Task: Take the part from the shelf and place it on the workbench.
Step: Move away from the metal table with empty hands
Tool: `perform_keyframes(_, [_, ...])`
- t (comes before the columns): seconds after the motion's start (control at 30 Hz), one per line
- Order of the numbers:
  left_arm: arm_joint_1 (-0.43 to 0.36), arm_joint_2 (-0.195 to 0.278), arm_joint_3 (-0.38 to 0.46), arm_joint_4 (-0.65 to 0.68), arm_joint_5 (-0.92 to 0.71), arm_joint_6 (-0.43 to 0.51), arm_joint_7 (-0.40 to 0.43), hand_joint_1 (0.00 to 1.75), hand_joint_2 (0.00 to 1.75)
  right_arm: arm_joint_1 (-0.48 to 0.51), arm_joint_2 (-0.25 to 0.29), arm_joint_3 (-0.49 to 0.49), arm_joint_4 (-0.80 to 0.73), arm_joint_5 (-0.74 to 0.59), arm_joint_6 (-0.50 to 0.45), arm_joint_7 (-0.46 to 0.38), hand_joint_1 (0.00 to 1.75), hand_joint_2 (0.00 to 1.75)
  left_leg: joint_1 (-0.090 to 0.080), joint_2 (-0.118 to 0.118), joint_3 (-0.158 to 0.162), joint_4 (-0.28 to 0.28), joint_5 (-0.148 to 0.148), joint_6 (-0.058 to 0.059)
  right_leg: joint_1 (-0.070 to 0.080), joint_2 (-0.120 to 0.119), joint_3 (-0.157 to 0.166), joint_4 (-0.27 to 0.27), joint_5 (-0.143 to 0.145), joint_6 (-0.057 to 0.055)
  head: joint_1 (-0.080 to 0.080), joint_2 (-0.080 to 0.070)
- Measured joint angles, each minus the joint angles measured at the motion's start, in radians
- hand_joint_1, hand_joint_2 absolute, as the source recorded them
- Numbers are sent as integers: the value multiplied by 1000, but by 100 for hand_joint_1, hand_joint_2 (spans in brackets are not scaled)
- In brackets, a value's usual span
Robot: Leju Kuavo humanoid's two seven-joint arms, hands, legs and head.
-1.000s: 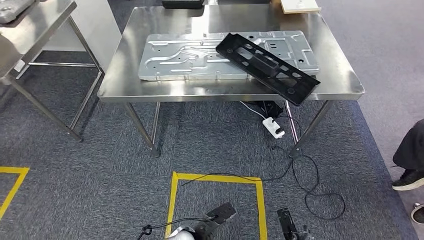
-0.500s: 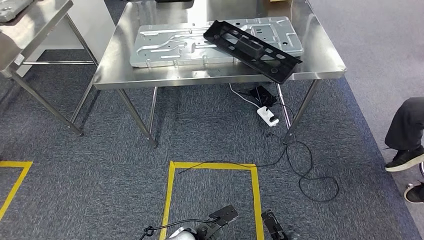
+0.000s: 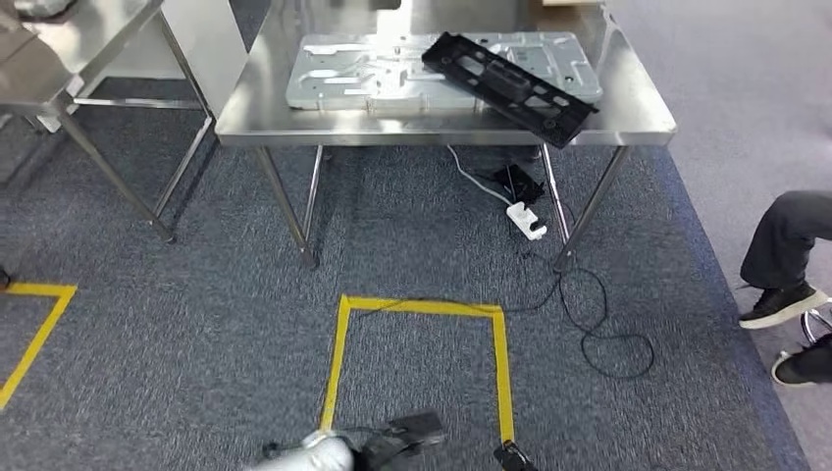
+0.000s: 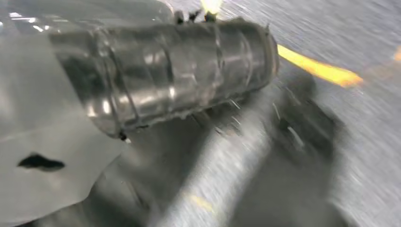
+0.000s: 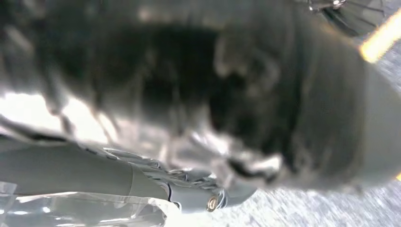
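Observation:
The long black perforated part (image 3: 508, 86) lies slantwise on the steel workbench (image 3: 442, 126). It rests partly on a silver stamped metal plate (image 3: 392, 74), and its near end reaches the bench's front right edge. My left hand (image 3: 400, 436) hangs low at the bottom of the head view, over the carpet and far from the bench. A dark tip of my right hand (image 3: 513, 457) shows beside it. The left wrist view shows the grey ribbed cover of the left hand (image 4: 165, 71), badly blurred. The right hand (image 5: 246, 94) is a dark blur in its wrist view. Neither hand's fingers can be read.
A second steel table (image 3: 69, 44) stands at the left. A yellow tape square (image 3: 422, 363) marks the carpet in front of me. A white power strip (image 3: 526, 221) and black cables (image 3: 598, 334) lie under the bench. A person's legs and shoes (image 3: 790, 285) are at the right edge.
The whole picture has shifted, so the camera moved: the bench now sits higher and farther off. More of the person's leg shows at the right. The black part has not moved on the bench.

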Motion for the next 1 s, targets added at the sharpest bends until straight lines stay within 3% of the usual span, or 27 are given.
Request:
perform_keyframes(0.03, [-10,25,0,2,1,-9,-4,0,0,2,-4,8,1,-1,6,-2,0,0,-1,2,-21,6,13,2,-1,0,-9,68,-36,3,1,0])
perform_keyframes(0.07, [-19,43,0,5,2,-12,-2,0,0,4,-7,14,2,-2,9,-5,0,0,-1,3,-45,14,25,1,-3,0,-11,123,-41,7,0,0])
perform_keyframes(0.13, [-33,63,0,7,2,-15,8,0,0,2,-12,28,3,-7,12,-11,0,0,-1,-1,-96,33,45,-4,-7,0,23,156,11,13,0,0])
perform_keyframes(0.17, [-38,67,0,7,-2,-15,13,0,0,-1,-14,34,3,-12,12,-13,0,0,-1,-4,-119,45,53,-9,-8,2,63,126,35,14,1,0])
perform_keyframes(0.2, [-43,69,0,7,-10,-14,15,0,0,-4,-16,39,3,-17,12,-15,0,0,-1,-8,-141,58,59,-14,-9,9,124,65,31,13,2,0])
perform_keyframes(0.27, [-52,72,0,7,-31,-3,15,0,0,-8,-19,45,3,-30,15,-17,0,0,-4,-12,-170,85,71,-26,-6,20,227,-74,-29,2,-5,0])
perform_keyframes(0.3, [-58,73,0,6,-40,6,12,0,0,-6,-20,49,3,-34,19,-17,0,0,-4,-15,-178,91,78,-31,-2,22,255,-119,-55,-5,-7,0])
perform_keyframes(0.37, [-66,73,0,6,-48,21,8,0,0,2,-20,56,5,-34,34,-16,0,0,1,-21,-188,95,89,-41,-1,9,252,-136,-54,-22,-9,0])
perform_keyframes(0.4, [-67,73,0,6,-48,24,10,0,0,5,-20,59,6,-31,40,-15,0,0,4,-23,-195,105,77,-47,-1,2,248,-136,-47,-31,-8,0])
perform_keyframes(0.47, [-66,73,0,6,-40,23,23,0,0,9,-21,63,8,-26,44,-14,0,0,12,-21,-220,171,12,-61,-4,-10,238,-136,-33,-46,-11,0])
perform_keyframes(0.53, [-64,73,0,6,-29,22,33,0,0,11,-22,68,9,-25,39,-15,0,0,18,-18,-255,287,-58,-73,-4,-20,227,-135,-21,-48,-15,0])
perform_keyframes(0.57, [-62,73,0,6,-25,23,35,0,0,12,-22,70,9,-25,37,-15,0,0,20,-18,-265,331,-70,-78,-4,-26,221,-134,-17,-47,-15,0])
perform_keyframes(0.6, [-58,74,0,6,-24,24,34,0,0,13,-22,73,10,-24,36,-15,0,0,22,-17,-260,346,-64,-81,-4,-33,216,-133,-14,-46,-15,0])
perform_keyframes(0.63, [-54,75,0,6,-25,25,31,0,0,14,-22,76,10,-22,35,-15,0,0,24,-14,-236,323,-42,-82,-5,-40,213,-132,-13,-45,-15,0])
perform_keyframes(0.7, [-52,77,0,6,-27,28,26,0,0,15,-21,83,11,-18,35,-15,0,0,23,9,-154,200,5,-81,-5,-56,212,-131,-13,-42,-15,0])
perform_keyframes(0.77, [-57,80,0,6,-27,29,23,0,0,14,-21,92,11,-15,35,-15,0,0,13,32,-99,105,19,-71,-2,-73,211,-133,-11,-33,-15,0])
perform_keyframes(0.87, [-57,85,0,6,-27,30,23,0,0,11,-21,102,11,-7,43,-15,0,0,5,22,-95,73,18,-47,2,-95,211,-137,-8,-15,-15,0])
perform_keyframes(0.93, [-52,89,0,6,-24,29,22,0,0,7,-20,105,10,-1,47,-15,0,0,8,7,-92,57,26,-31,0,-73,202,-118,-26,-6,-13,0])
perform_keyframes(1.0, [-49,91,0,6,-19,29,22,0,0,5,-20,108,10,1,45,-14,0,0,9,-9,-92,49,34,-18,-1,-24,159,-27,-78,-8,-9,0])
